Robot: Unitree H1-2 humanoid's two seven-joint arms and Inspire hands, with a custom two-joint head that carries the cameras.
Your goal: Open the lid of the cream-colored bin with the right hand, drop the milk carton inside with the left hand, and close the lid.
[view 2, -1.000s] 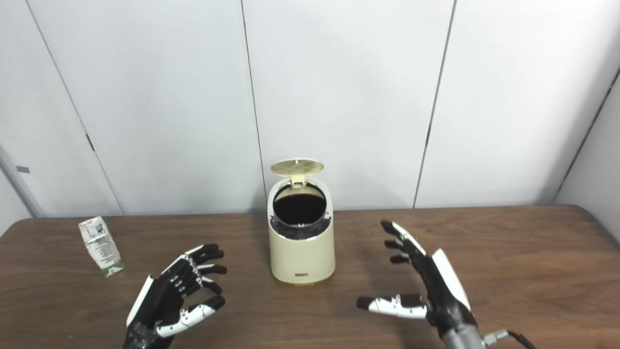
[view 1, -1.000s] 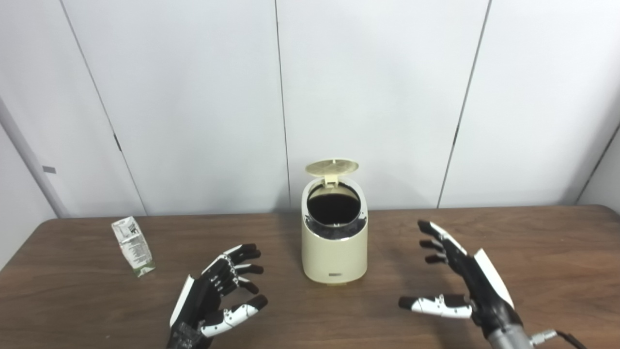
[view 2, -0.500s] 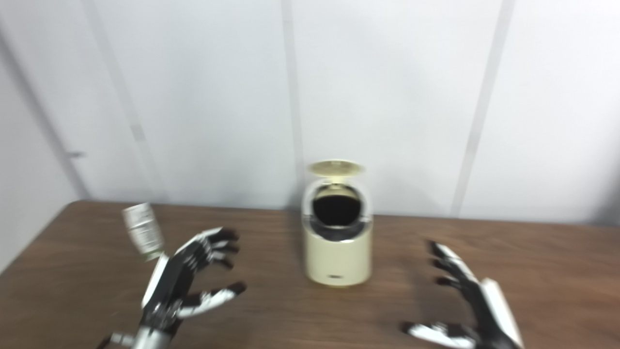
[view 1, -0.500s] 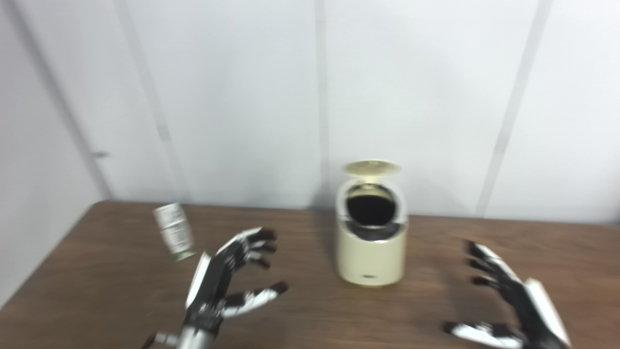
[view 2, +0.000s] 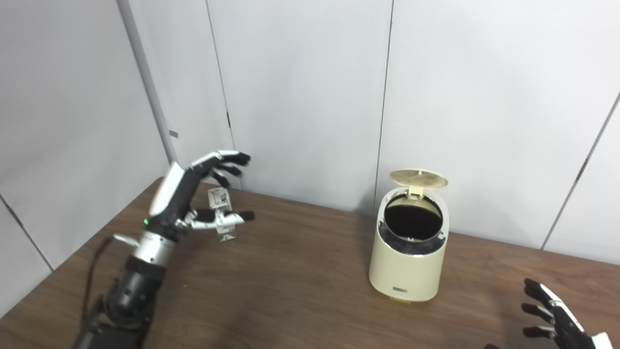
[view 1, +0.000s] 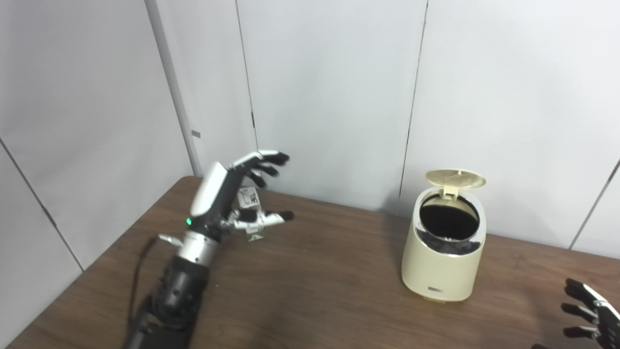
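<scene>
Milk carton point(view 2: 221, 213) stands on the brown desk point(view 1: 310, 291) near its far left corner, small, white w/ printed panel & green at the base. It sits partly hidden behind the left hand point(view 1: 227, 198), seen through the gap btw. upper fingers and thumb. Can't tell if any part of the hand touches it; fingers aren't wrapped round it.

Left hand: raised above the desk, arm coming up from bottom left, palm facing right toward the carton. Fingers point(view 1: 264, 162) spread & gently curled above carton top, thumb point(view 2: 223, 218) stretched out low across its front. Holds nothing that shows. Small green light glows at the wrist.

Cream-colored bin point(view 1: 443, 261) stands right of centre on the desk, well apart from the carton. Lid point(view 1: 455, 178) is flipped up on its rear hinge, roughly level over the back edge; round opening shows dark inside w/ a shiny rim.

Right hand point(view 2: 557, 322): only dark fingertips show at bottom right corner, low over the desk, fingers apart, holding nothing, well clear of the bin. Rest of the hand is cut off by the frame edge.

Backdrop: pale grey wall panels point(view 1: 329, 97) w/ thin dark seams.
</scene>
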